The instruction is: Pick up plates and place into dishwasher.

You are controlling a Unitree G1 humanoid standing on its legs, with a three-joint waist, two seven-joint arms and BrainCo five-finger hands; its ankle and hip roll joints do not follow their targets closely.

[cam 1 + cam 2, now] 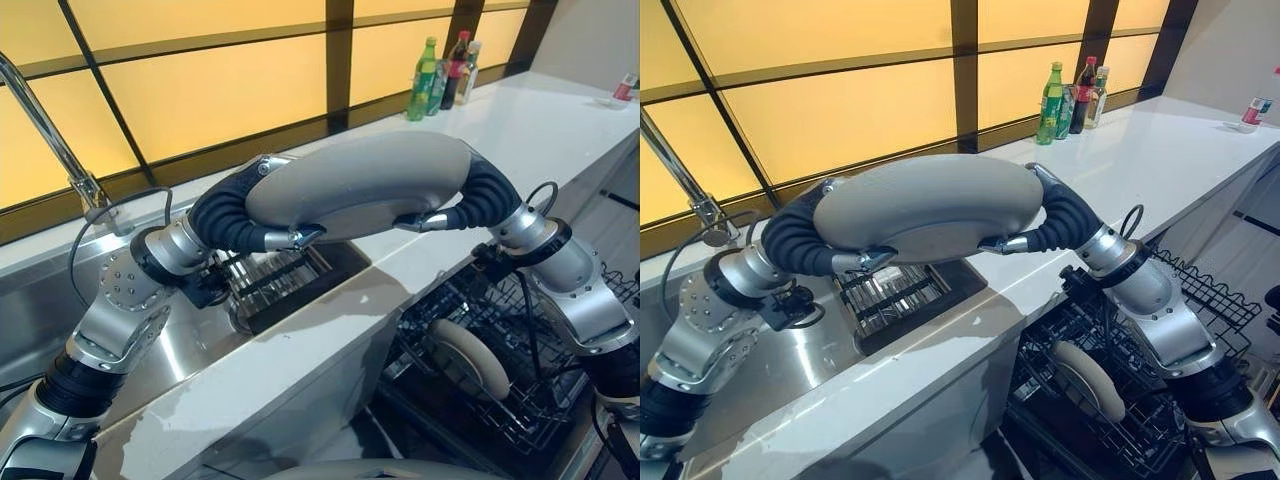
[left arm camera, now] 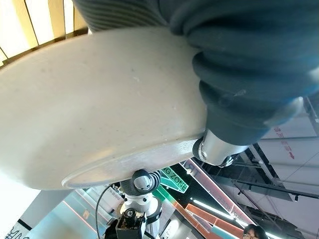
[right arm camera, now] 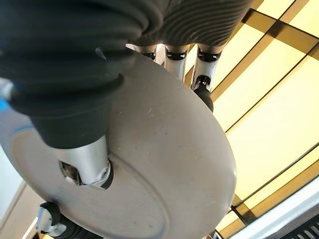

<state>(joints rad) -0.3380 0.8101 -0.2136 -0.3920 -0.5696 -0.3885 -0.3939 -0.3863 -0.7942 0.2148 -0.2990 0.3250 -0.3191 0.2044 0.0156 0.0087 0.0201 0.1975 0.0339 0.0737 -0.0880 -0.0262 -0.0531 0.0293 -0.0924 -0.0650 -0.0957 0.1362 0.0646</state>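
A large grey plate hangs tilted above the counter edge, its underside towards me, held between both hands. My left hand grips its left rim, thumb under the plate and fingers over the top. At the opposite rim my right hand does the same, its fingers hooked over the edge and the thumb pressed on the plate's underside. Below and to the right, the dishwasher's black wire rack is pulled out, with another pale plate standing in it.
The white counter runs to the back right, with several bottles by the window and another at the far end. The steel sink on the left has a faucet and a dark rack.
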